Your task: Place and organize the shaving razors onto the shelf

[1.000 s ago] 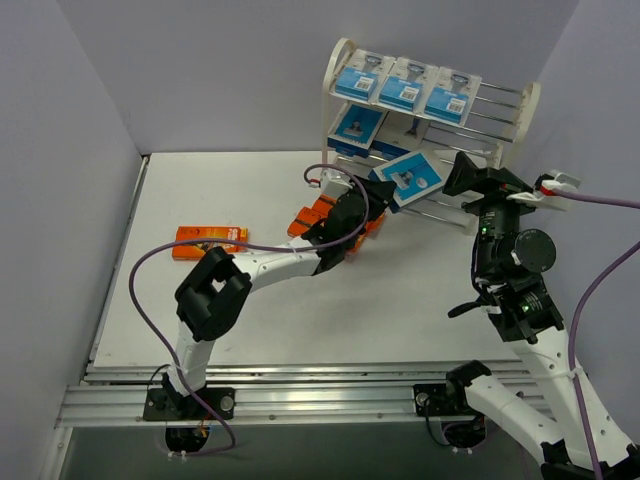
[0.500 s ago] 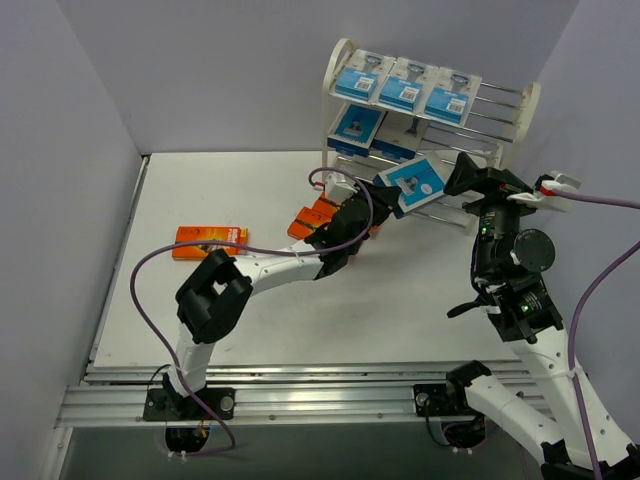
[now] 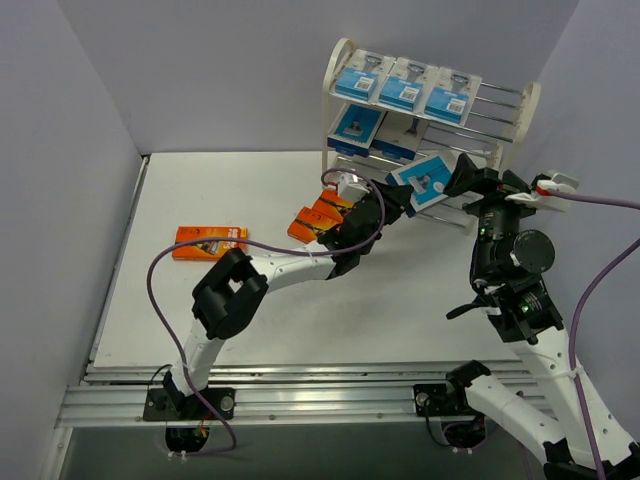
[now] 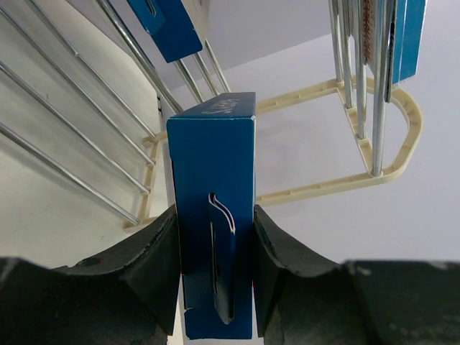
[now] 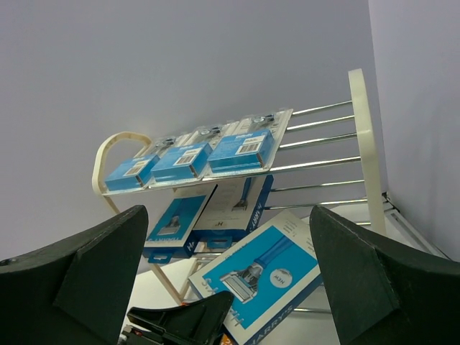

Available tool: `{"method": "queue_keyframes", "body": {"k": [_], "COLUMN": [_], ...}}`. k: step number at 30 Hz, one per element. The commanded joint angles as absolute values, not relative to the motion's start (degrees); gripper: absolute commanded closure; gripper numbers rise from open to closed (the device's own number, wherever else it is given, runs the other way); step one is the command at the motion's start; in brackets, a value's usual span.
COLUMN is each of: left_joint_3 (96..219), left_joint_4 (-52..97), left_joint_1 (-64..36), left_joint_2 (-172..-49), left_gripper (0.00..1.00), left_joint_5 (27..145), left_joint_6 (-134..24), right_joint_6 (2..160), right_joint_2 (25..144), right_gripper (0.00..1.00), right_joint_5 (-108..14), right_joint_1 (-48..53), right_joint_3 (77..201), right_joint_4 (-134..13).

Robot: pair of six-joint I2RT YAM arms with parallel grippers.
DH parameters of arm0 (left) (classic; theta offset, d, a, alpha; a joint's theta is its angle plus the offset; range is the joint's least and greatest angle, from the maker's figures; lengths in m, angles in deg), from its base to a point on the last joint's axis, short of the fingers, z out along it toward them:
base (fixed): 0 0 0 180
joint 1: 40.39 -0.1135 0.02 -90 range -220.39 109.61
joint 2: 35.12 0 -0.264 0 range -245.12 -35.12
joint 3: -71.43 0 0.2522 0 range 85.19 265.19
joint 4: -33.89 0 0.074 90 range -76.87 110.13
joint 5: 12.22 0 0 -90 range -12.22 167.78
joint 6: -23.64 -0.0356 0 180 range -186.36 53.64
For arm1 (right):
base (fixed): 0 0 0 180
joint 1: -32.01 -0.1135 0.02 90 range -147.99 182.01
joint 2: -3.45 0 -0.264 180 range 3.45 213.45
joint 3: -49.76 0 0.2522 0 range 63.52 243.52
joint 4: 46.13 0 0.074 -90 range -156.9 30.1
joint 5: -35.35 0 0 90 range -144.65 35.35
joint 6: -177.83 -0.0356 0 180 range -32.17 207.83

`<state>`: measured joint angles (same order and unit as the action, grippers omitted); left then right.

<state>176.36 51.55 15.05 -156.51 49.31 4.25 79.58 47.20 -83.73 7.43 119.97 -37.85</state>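
- Cream shelf point(image 5: 361, 144): three top packs point(image 5: 192, 159) side by side on upper tier.
- Two middle packs point(image 5: 208, 212) lean on the tier below.
- Tilted front pack point(image 5: 262, 269) before lower rods; left gripper point(image 5: 208, 313) at its corner.

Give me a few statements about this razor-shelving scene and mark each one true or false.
1. The left gripper is clamped on a blue razor pack. True.
2. Four packs lie on the highest tier of the rack. False: the shelf carries three top-tier packs.
3. The right arm is carrying an orange carton. False: the right gripper is open and empty.
4. One orange box lies by itself on the left part of the table. True.
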Motion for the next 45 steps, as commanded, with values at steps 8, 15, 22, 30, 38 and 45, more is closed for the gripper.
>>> {"method": "queue_keyframes", "body": {"k": [8, 15, 22, 30, 38, 45], "left_joint_3": [187.2, 193.0, 197.9, 200.4, 204.0, 204.9], "left_joint_4": [58.3, 57.8, 57.7, 57.3, 55.5, 55.1], "left_joint_1": [15.4, 15.9, 17.0, 18.1, 18.2, 18.4], "left_joint_2": [-162.0, -166.0, -169.9, -172.6, -175.0, -176.0], "left_gripper": [0.98, 0.98, 0.98, 0.91, 0.73, 0.63], "left_joint_5": [46.4, 44.6, 42.5, 41.2, 41.9, 43.1], "left_joint_6": [3.1, 1.4, 0.9, -1.1, -1.9, -1.8], "right_joint_6": [83.5, 84.1, 84.0, 84.7, 84.5, 85.0], "right_joint_2": [45.8, 45.2, 45.0, 44.3, 44.1, 44.0], "right_gripper": [0.10, 0.10, 0.10, 0.09, 0.09, 0.09], "right_joint_5": [-87.4, -88.2, -88.8, -90.3, -90.5, -91.3], "right_joint_1": [5.6, 4.4, 3.6, 2.9, 2.7, 2.3], "right_joint_3": [122.5, 122.6, 122.1, 122.3, 122.1, 121.6], "right_joint_4": [-35.2, -35.1, -34.8, -34.7, -34.3, -33.9]}}
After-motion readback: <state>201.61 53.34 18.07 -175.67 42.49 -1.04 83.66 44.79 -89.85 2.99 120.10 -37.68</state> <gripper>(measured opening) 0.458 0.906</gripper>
